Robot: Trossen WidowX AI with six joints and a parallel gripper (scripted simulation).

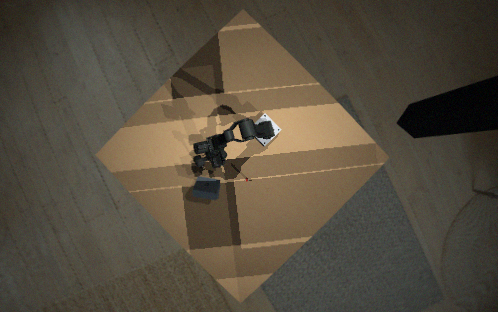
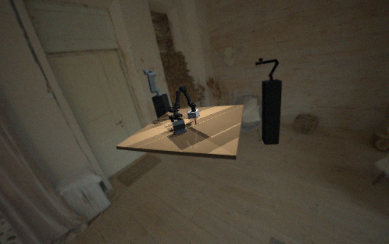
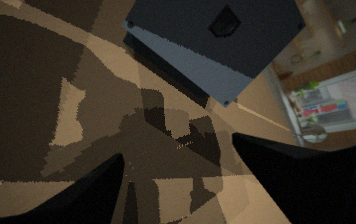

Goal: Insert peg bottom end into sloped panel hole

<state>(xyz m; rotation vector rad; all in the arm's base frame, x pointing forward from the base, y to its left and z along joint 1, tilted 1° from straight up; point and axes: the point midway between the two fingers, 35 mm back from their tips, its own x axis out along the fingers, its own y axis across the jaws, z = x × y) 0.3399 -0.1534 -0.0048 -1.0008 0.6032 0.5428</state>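
Observation:
The red peg (image 1: 247, 179) (image 2: 196, 121) stands on the table, to the right of the sloped panel in the top and exterior views. The dark blue-grey panel (image 1: 212, 191) (image 2: 179, 127) (image 3: 267, 37) fills the upper part of the wrist view. Its face has one dark, angular hole (image 3: 224, 21) with flat sides. My gripper (image 1: 208, 165) (image 3: 179, 148) is open and empty, above the table just behind the panel on the arm's side. It is well to the left of the peg in the top view. The peg is not visible in the wrist view.
The tan table (image 1: 280, 210) (image 2: 223, 146) carries broad bands of shadow. The arm's white base plate (image 1: 276, 129) (image 2: 193, 113) is behind the peg. Off the table, a black pedestal (image 2: 271, 113) stands to the right with a small arm on top.

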